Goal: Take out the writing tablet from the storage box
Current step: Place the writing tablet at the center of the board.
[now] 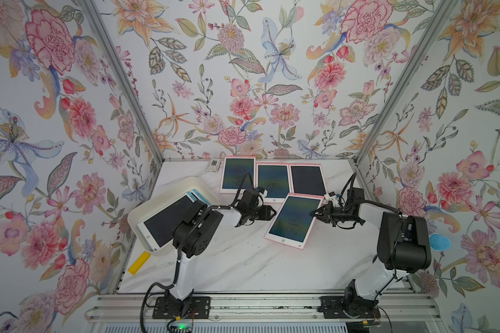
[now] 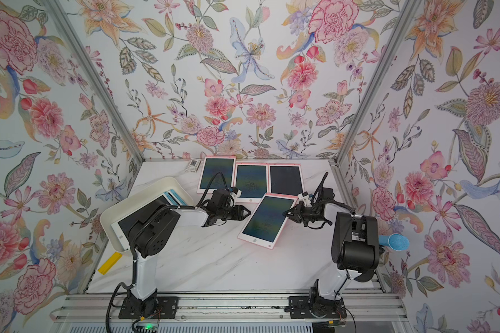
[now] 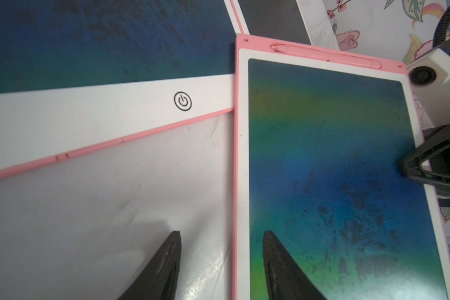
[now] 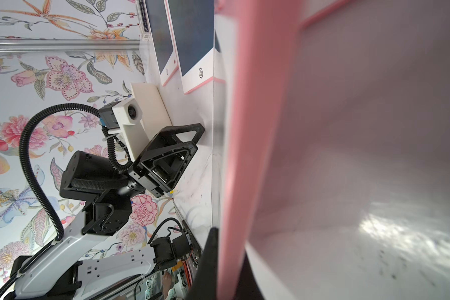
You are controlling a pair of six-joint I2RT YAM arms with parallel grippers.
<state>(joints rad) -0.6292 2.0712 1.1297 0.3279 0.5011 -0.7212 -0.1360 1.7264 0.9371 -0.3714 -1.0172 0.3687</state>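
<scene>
- my right gripper (image 1: 312,214) is clamped on the right long edge of the pink tablet (image 1: 293,220); one finger (image 4: 209,255) on the screen side, the other under the pink back
- pink tablet is out of the storage box (image 1: 168,187), over the middle of the table (image 1: 243,265), well apart from the box; screen up, skewed, button end toward my base
- right wrist view shows its pink underside with table beneath, so the gripped edge is raised; can't tell if the opposite edge rests on the table
- its far corner overlaps the near edge of the middle one in the row of three tablets (image 1: 273,181) along the back wall
- my left gripper (image 1: 272,214) is spread and holds nothing; it sits just beside the tablet's left long edge; in the left wrist view one finger (image 3: 166,262) is over bare table, the other over the screen; contact: can't tell
- storage box is at the table's left side, near the wall, partly behind my left arm; a white-framed tablet (image 1: 162,222) lies in it, blue-edged tablets (image 1: 195,196) at its far end
- small card (image 1: 214,165) at the back, just beside the row; yellow strip (image 1: 139,262) at the table's left edge near the box
</scene>
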